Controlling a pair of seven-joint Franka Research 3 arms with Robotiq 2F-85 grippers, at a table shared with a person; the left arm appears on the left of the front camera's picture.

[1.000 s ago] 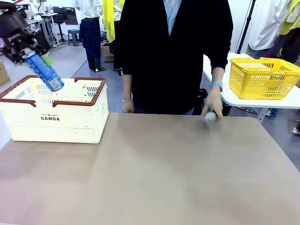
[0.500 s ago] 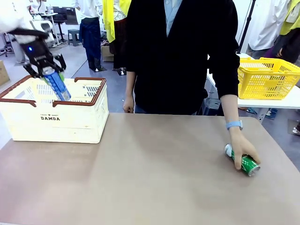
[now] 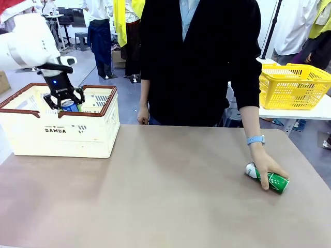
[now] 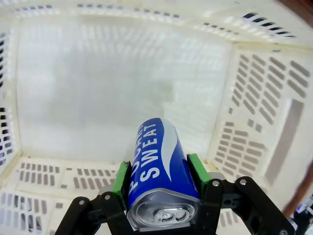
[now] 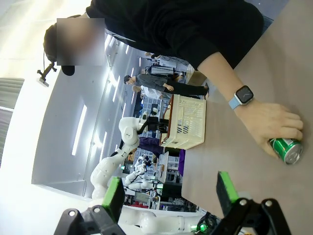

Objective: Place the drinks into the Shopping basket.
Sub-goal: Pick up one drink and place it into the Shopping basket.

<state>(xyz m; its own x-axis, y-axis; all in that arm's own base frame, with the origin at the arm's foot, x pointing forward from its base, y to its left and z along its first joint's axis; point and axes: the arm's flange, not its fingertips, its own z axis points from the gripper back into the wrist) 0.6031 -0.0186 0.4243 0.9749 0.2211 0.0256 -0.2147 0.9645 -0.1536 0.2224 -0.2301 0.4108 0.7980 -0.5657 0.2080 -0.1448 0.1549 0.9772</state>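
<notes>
counting two drink cans, one shopping basket [image 3: 62, 137] and one yellow basket [image 3: 292, 85]. the blue can [image 4: 156, 161] is reading "sweat" in white, with a partly hidden word beside it; the shopping basket is showing "damda" on its near wall. print on the green can [image 3: 274, 181] is too small to read. the left end effector [image 3: 64, 101] is clamping the blue can between its green pads [image 4: 119, 180], silver top facing the wrist camera, body pointing down inside the basket rim; can't tell if it is touching the basket floor. the green can is lying on its side on the bench [image 3: 165, 206] at the robot's right, under the person's hand [image 3: 266, 165], well apart from both end effectors. the right end effector [image 5: 169, 191] is hanging with jaws spread wide, gripping nothing.
</notes>
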